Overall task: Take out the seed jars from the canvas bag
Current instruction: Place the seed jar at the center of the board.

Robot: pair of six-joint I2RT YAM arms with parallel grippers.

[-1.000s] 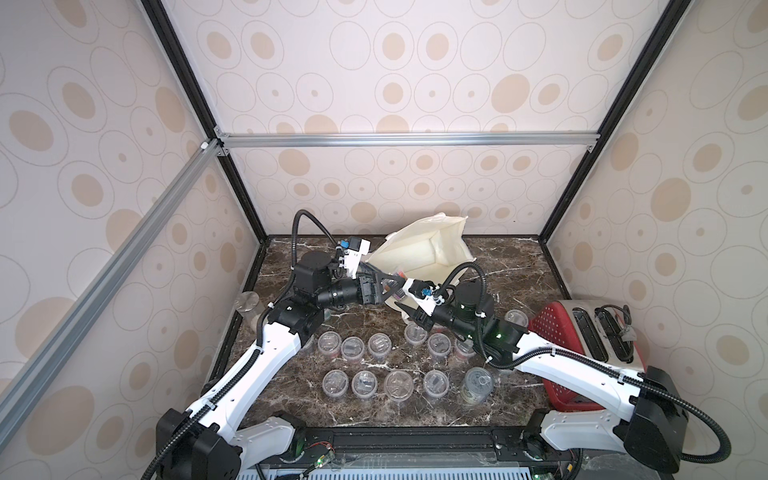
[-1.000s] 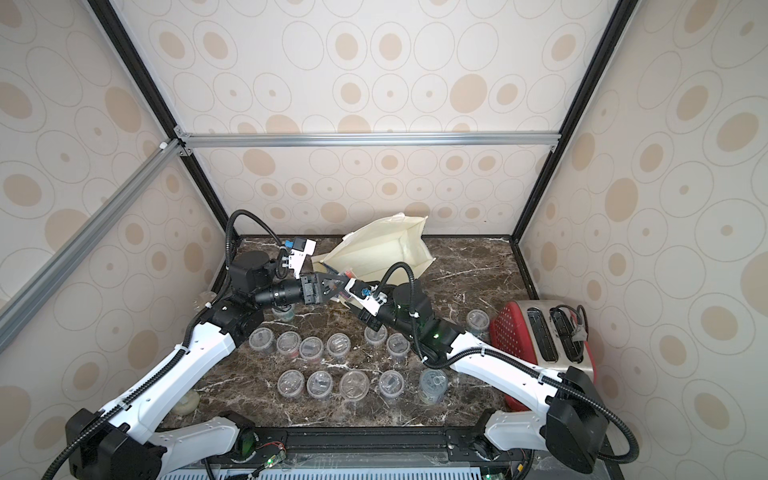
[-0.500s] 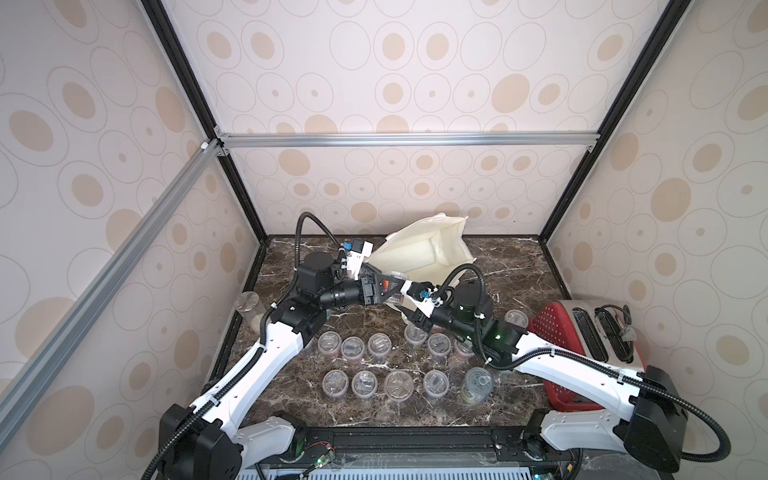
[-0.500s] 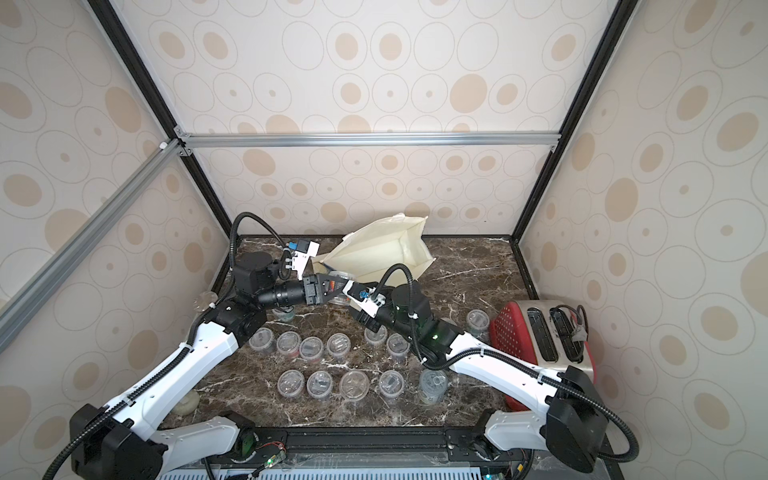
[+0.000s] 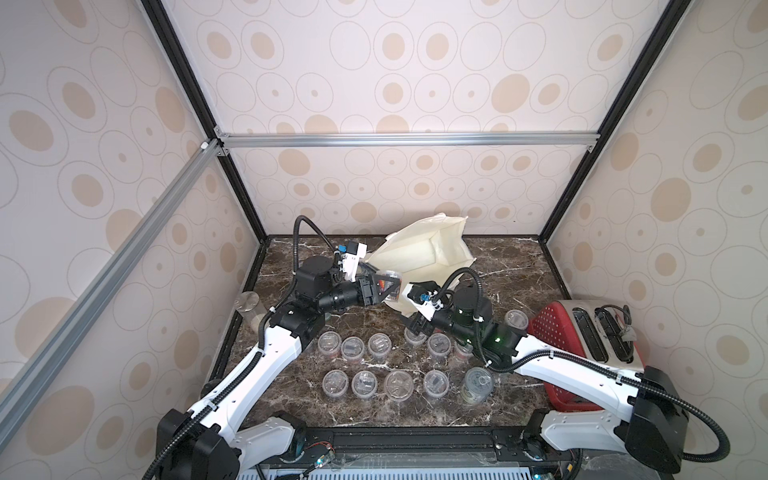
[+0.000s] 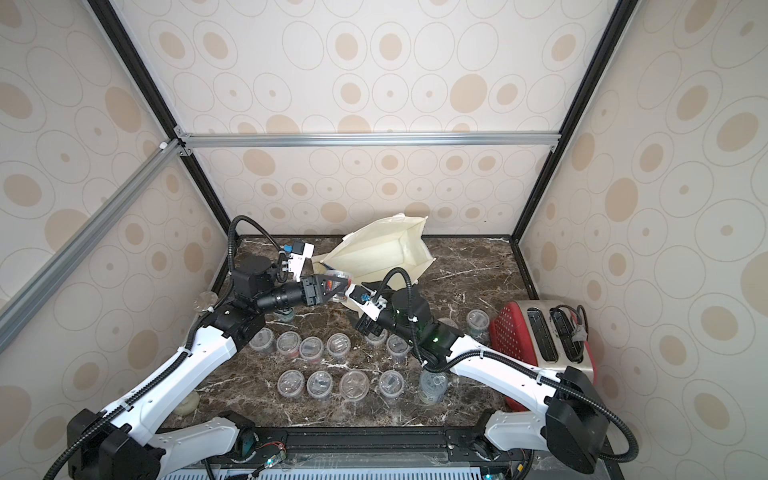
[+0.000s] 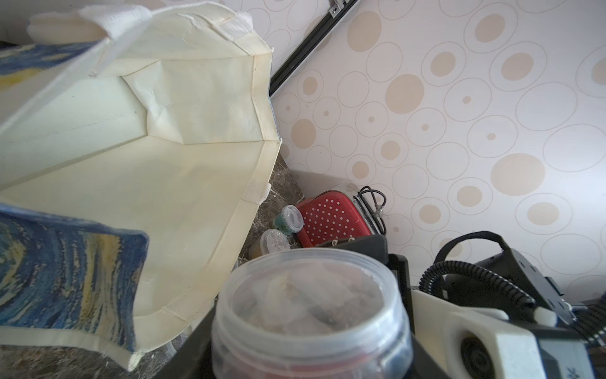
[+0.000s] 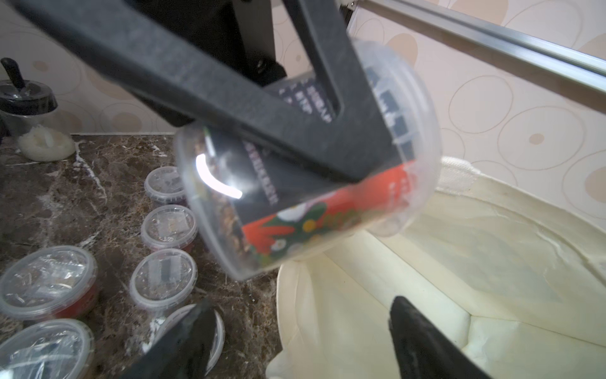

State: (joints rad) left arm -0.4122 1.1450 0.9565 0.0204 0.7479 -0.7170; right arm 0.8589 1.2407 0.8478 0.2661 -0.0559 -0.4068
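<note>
- Our left gripper [image 5: 390, 286] is clamped on a red-labelled jar [image 8: 295, 223]. One dark finger [image 8: 262, 115] lies pressed across the jar's side. The opposite finger is hidden behind the jar in the right wrist view.
- In the left wrist view, the jar sits right between the fingers with its clear lid turned toward the camera.
- The jar hangs tilted, clear of the bench [image 5: 511, 266]. It is just outside the open mouth of the canvas bag [image 5: 419, 257] and above the bag's near edge.
- Our right gripper [image 8: 301, 303] has its fingers spread wide with nothing between them. It sits below the held jar without touching it, over the bag's cream rim and the bench beside it.
- In both top views the canvas bag lies on its side at the back of the bench, with its mouth facing the arms and the cream lining showing. The left wrist view also shows its blue-and-yellow print.
- The other seed jars [image 5: 353, 347] stand upright in two rows on the bench, in front of the arms and the nearest close to the bag.
- One more jar [image 5: 515, 320] stands just beside the red toaster [image 5: 590, 332].
</note>
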